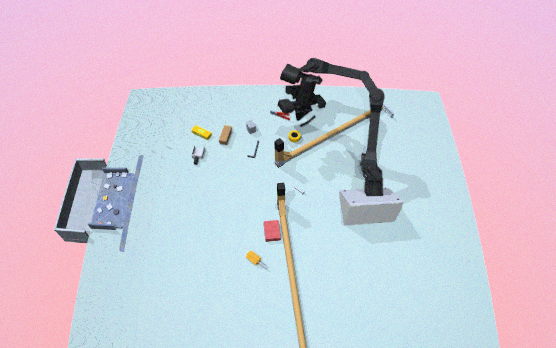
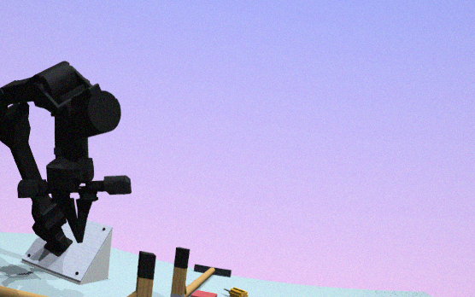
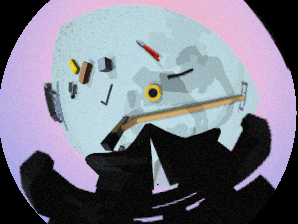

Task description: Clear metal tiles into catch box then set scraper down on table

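My gripper (image 1: 300,116) (image 2: 79,241) (image 3: 150,126) is shut and empty, pointing down above the table's back part, near the pliers and the black strip. A long-handled tool (image 1: 291,260) with an upright black-topped grip (image 2: 181,259) runs off the top view's lower edge; its dark crosswise head (image 2: 222,272) shows in the exterior view. A shorter tool (image 1: 330,135) (image 3: 185,108) lies behind it, with its own upright grip (image 1: 279,151) (image 2: 146,265). Several small tiles, most of them pale, one orange (image 1: 105,198), lie on the bench plate (image 1: 119,200). The catch box (image 1: 67,205) adjoins the plate's far end.
Between arm and plate lie pliers (image 1: 282,116) (image 3: 150,51), a yellow ring (image 1: 289,136) (image 3: 146,93), a grey block (image 1: 251,126) (image 3: 105,64), a brown block (image 1: 225,134) and a yellow block (image 1: 201,132). A red block (image 1: 272,231) and an orange screwdriver (image 1: 253,258) lie beside the long tool.
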